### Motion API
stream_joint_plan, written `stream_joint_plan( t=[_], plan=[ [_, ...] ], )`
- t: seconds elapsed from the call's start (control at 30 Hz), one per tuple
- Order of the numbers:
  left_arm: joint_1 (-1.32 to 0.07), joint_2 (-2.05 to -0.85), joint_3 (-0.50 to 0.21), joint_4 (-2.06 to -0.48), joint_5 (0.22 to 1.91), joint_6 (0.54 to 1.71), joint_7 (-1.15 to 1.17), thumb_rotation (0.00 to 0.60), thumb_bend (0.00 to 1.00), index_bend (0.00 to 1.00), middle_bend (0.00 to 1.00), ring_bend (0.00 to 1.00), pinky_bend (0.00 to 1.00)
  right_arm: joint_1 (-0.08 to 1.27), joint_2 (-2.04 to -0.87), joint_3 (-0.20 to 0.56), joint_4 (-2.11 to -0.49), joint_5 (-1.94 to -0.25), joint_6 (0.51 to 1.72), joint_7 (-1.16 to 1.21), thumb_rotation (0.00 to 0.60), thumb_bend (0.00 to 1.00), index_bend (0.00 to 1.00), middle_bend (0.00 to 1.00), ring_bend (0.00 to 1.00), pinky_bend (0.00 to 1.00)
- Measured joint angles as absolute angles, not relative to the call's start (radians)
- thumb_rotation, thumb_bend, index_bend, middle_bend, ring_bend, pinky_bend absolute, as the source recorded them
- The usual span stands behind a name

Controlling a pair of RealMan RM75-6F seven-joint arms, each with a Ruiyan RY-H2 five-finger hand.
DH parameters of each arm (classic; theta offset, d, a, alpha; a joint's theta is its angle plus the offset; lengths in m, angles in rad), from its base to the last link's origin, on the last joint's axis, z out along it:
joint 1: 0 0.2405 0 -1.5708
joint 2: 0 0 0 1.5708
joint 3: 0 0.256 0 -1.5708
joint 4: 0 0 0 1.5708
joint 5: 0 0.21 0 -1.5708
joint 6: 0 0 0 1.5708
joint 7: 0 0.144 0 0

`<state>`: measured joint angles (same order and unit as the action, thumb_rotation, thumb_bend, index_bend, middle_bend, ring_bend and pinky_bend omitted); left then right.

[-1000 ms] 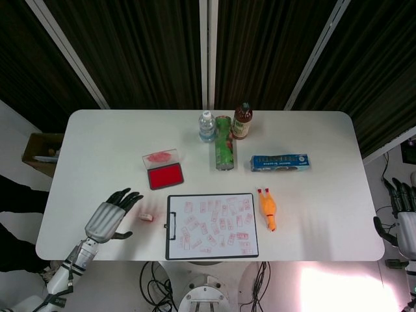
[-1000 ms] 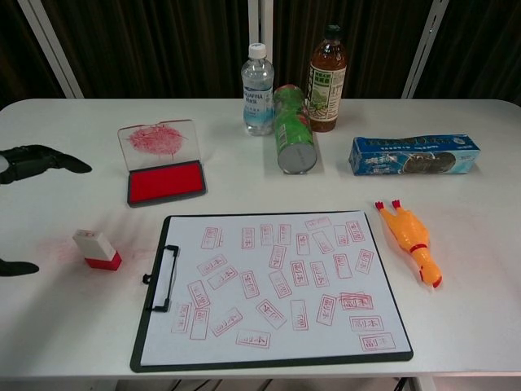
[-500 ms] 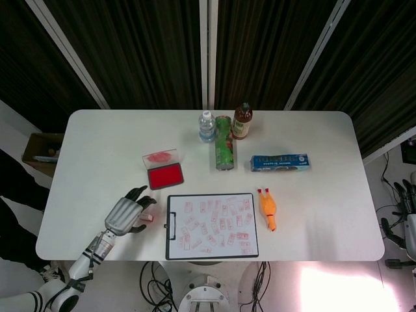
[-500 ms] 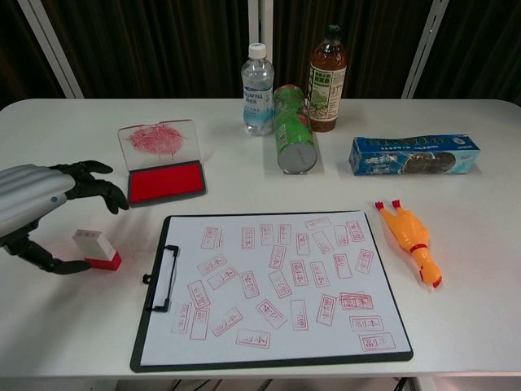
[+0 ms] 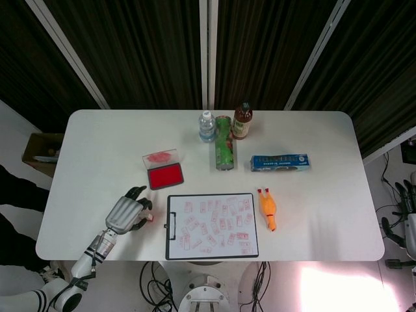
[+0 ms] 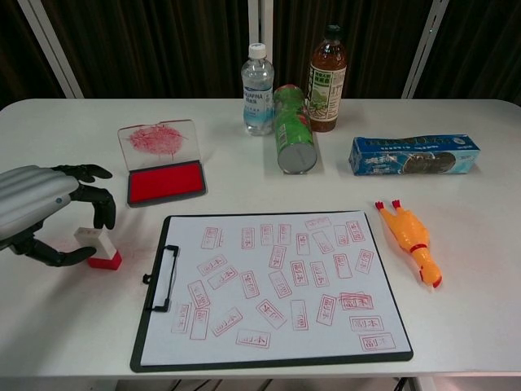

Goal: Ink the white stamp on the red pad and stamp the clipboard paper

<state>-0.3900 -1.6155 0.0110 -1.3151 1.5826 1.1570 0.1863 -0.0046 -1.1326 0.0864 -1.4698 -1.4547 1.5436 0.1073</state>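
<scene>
The white stamp (image 6: 96, 247) with a red base stands on the table left of the clipboard (image 6: 273, 285). My left hand (image 6: 45, 213) curls around it, thumb against its near side and fingers over its top. In the head view the left hand (image 5: 127, 214) covers most of the stamp (image 5: 149, 217). The red pad (image 6: 165, 181) lies open behind it, its smeared lid (image 6: 159, 140) upright. The clipboard paper (image 5: 213, 225) bears several red prints. My right hand (image 5: 408, 209) hangs off the table's right edge, fingers apart and holding nothing.
Along the back stand a water bottle (image 6: 257, 79) and a tea bottle (image 6: 328, 69), with a green can (image 6: 293, 140) lying on its side. A blue box (image 6: 413, 154) and a rubber chicken (image 6: 411, 240) lie right of the clipboard. A cardboard box (image 5: 42, 151) sits beyond the left edge.
My left hand moved right to the stamp and its fingers curled in around it. The right hand drifted slightly right at the frame edge.
</scene>
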Motion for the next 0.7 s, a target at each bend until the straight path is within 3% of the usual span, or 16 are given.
stream_joint_plan(
  t=[0.7],
  plan=[
    [-0.405,-1.606,0.026,-1.322,1.56,1.145,0.192,0.6,0.32,0.5,0.5,0.12,0.16,0.0,-1.139,0.087,-1.47,-1.454,1.53,0.094,0.6,0.3,0.0,0.0,0.0,0.0]
  ],
)
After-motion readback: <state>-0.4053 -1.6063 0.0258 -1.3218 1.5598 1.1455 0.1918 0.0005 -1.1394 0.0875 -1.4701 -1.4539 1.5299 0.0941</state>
